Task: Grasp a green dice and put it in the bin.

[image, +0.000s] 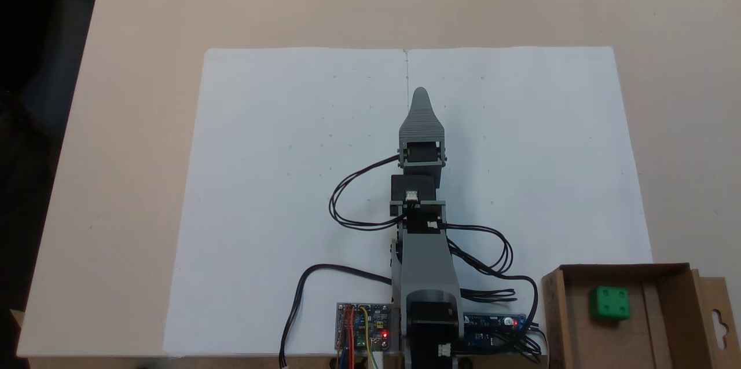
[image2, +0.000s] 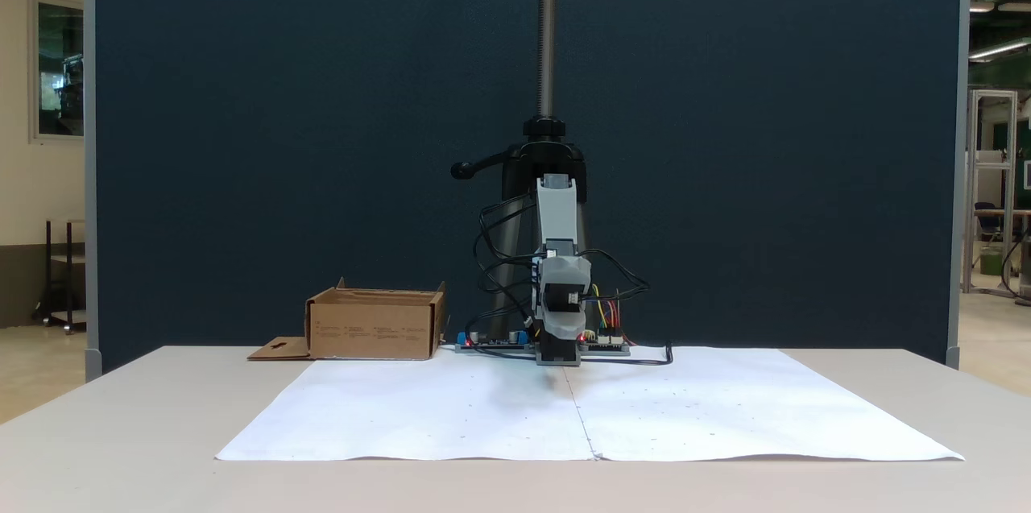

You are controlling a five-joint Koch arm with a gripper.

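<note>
I see the green dice (image: 609, 303) already lying in the bin (image: 556, 322) beside the arm's base, so I judge the job done, my claw (image: 421, 94) parked over the white paper (image: 278, 183), jaws stacked so I cannot tell their state.

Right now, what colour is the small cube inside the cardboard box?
Bright green plastic cube, clearest in the fixed view from above.

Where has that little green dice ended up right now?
In a fixed view from above, the green dice lies inside the cardboard bin at lower right, right of the arm's base.
</note>
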